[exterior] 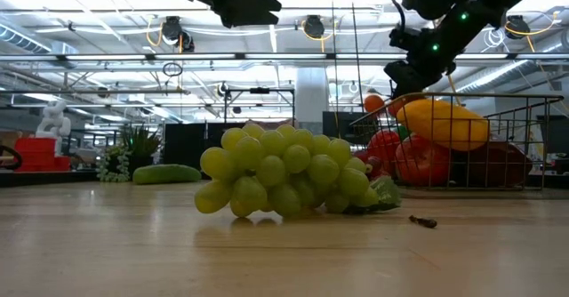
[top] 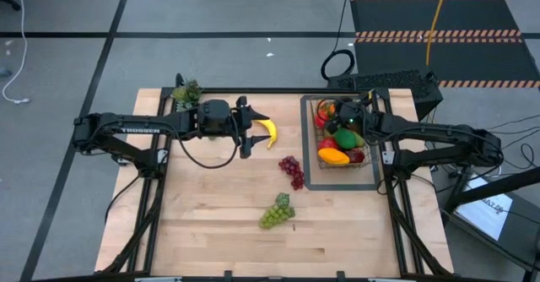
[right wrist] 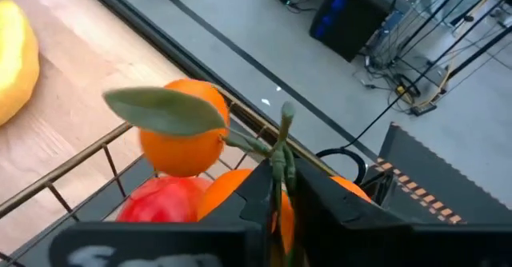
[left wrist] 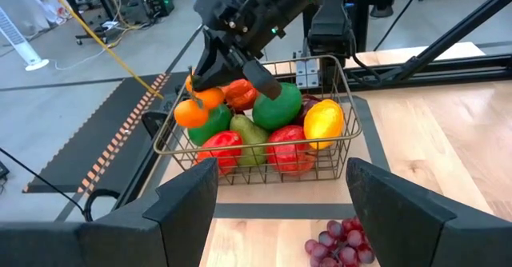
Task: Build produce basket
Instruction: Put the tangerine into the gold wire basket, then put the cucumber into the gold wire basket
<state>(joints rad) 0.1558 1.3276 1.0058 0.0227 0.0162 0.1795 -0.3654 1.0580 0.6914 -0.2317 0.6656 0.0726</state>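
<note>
**Right gripper pinching orange stem over basket; left gripper idle above banana**

Right gripper (right wrist: 276,195) sits over the far-left corner of the rectangular brass-coloured wire-mesh basket (top: 372,165); jaws clenched on the thin green stem (right wrist: 282,151) of a round orange toy fruit with a green leaf (right wrist: 182,135); the orange hangs just above the basket rim, a second orange partly hidden behind the fingers; in the high view the gripper body covers this corner, so the grip shows only in the wrist views.

Basket stands on a flat dark tray (top: 309,181) at the right side of the wooden counter (top: 211,223); contents piled to the rim: yellow-orange mango (top: 333,155), red apples (left wrist: 290,147), round green fruit (left wrist: 277,107), green pear-like piece (left wrist: 250,135); lower layers hidden by the pile.

Left gripper (top: 250,127) hovers mid-counter, jaws released and empty, just beside the yellow banana (top: 268,131); it is not touching the banana.

Loose on the counter: purple grape bunch (top: 292,171) just left of the tray, cut off at the edge of the left wrist view; green grape bunch (top: 276,213) nearer the front; small leafy green potted plant (top: 186,91) at the far-left corner; a long green item (exterior: 166,173) shows only in the low view, likely a cucumber.
</note>
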